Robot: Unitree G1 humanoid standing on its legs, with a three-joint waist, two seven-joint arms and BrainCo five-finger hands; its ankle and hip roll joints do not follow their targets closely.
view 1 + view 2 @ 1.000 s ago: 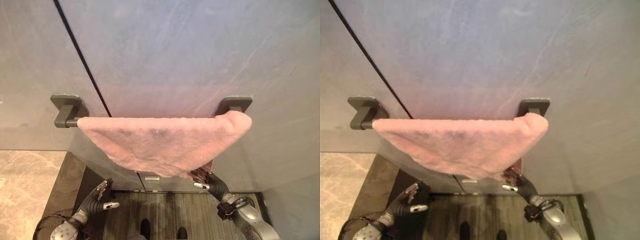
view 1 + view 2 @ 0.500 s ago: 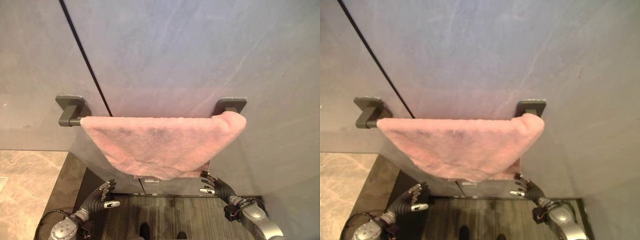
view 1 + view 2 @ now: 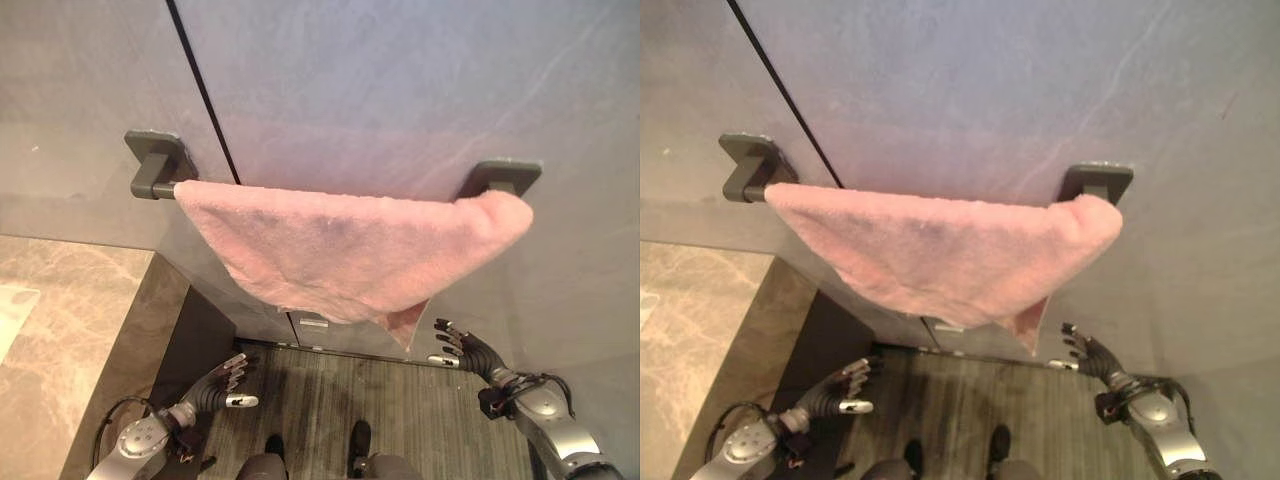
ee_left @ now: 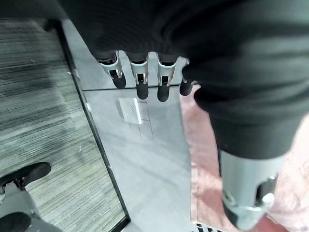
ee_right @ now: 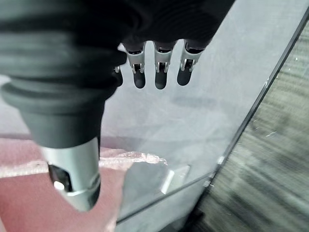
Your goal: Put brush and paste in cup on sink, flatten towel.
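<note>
A pink towel (image 3: 340, 250) hangs over a dark grey wall bar between the left bracket (image 3: 150, 168) and the right bracket (image 3: 505, 176). It is bunched at its right end, its lower edge slants, and one corner (image 3: 408, 322) dangles below. My right hand (image 3: 466, 350) is open, below and to the right of that corner, apart from it. My left hand (image 3: 222, 383) hangs open low at the left, well under the towel. The towel (image 4: 207, 145) lies behind the thumb in the left wrist view. The right wrist view has the towel's edge (image 5: 48, 198) beside the thumb (image 5: 72, 179).
Grey wall panels with a black vertical seam (image 3: 205, 95) rise behind the bar. A marble countertop (image 3: 60, 320) lies at the left, with a dark cabinet side (image 3: 190, 340) beneath. A small white socket plate sits on the wall under the towel. Striped floor (image 3: 400, 410) lies below.
My right hand, at the towel's lower right corner a second ago, has drawn away to the right. The camera has shifted, and the right hand sits lower.
</note>
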